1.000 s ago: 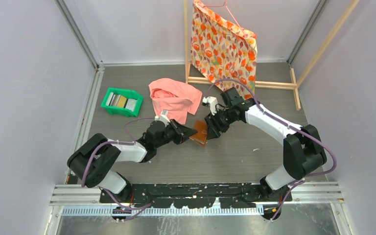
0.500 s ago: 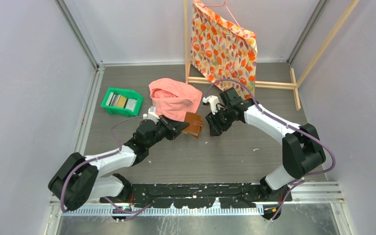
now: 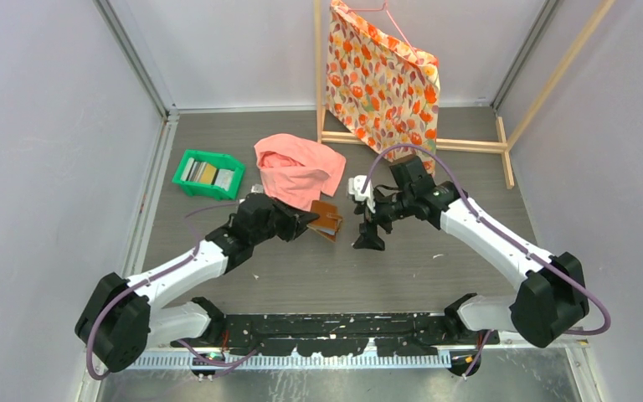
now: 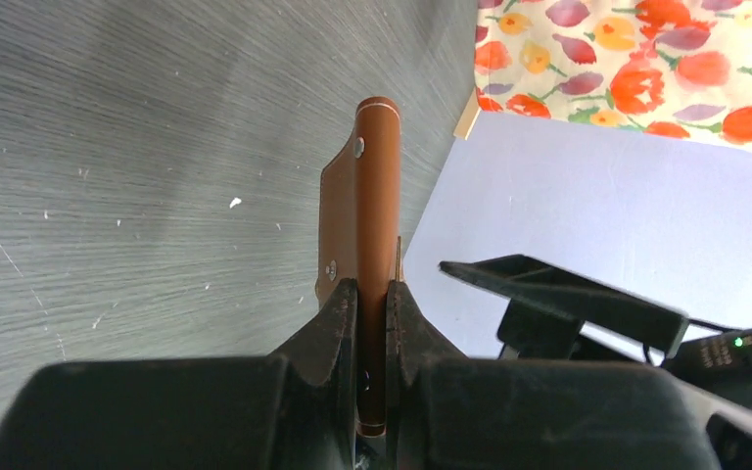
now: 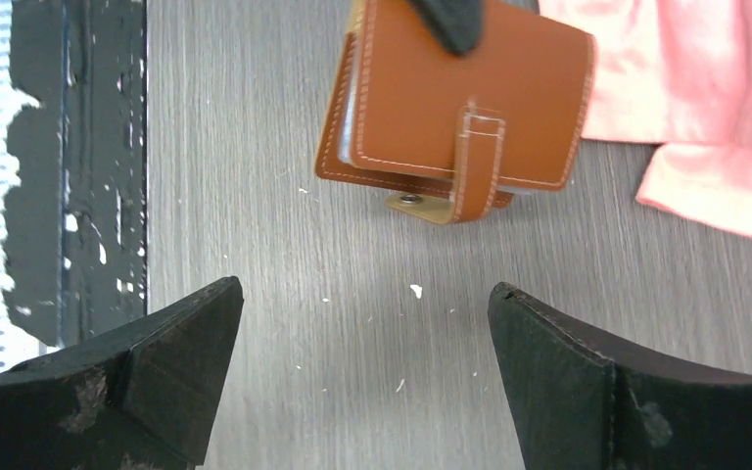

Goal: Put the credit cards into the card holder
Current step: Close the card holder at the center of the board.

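Card holder [image 3: 328, 219]: brown, folded, snap tab hanging loose; clamped edgewise in the left tool [image 4: 372, 323], just beside the pink cloth [image 3: 297, 167].
Right tool [image 5: 364, 323]: jaws spread wide, empty, near the card holder but apart from it.
Credit cards [image 3: 207, 173]: lying in the green tray [image 3: 205, 195] at the left of the tabletop [image 3: 435, 268], well apart from the card holder.

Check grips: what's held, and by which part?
Left gripper pinches the wallet across both faces, at the edge opposite its snap tab. Right gripper is open, holding nothing.
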{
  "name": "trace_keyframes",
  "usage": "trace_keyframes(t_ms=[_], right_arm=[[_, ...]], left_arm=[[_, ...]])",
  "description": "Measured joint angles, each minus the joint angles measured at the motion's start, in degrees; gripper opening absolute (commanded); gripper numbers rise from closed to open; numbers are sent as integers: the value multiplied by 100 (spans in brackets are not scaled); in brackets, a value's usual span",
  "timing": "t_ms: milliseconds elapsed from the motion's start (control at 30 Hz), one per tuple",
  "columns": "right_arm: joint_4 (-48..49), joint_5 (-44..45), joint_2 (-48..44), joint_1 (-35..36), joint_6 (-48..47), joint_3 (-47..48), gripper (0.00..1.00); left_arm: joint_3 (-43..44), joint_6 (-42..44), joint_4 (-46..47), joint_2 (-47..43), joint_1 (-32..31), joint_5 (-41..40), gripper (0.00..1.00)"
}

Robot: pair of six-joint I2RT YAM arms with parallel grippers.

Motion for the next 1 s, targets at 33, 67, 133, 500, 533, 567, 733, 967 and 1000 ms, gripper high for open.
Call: trace_keyframes(t_ms=[33,67,133,500,533,567,733,967,1000], right_arm=[[-22,-24,11,44,-219,-17,100],[-57,-20,26,116,-479,-35,100],[-74,44,31,258,-793,-52,100],[1010,1648,160,1475,-820,-105,100],[1099,1744,175,1556,-817,-127,100],[1189,1843,199,1641,-815,-162,100],[1497,2420,437,2048,-732,-317,94],[1832,3281,874,2286,-601,-317,49],[1834,3362,876,2286,-601,-317,42]], left_arm=[[120,-44,-190,0,0,-2,0],[262,-79,-431,-2,0,-9,0],[459,-173,-761,-2,2,-15,0],[566,-699,-1390,240,2,164,0],[566,-726,-1401,240,2,170,0],[566,-758,-1401,240,2,173,0],[566,-855,-1405,240,2,190,0],[549,-997,-1392,216,0,175,0],[542,-997,-1392,216,4,144,0]])
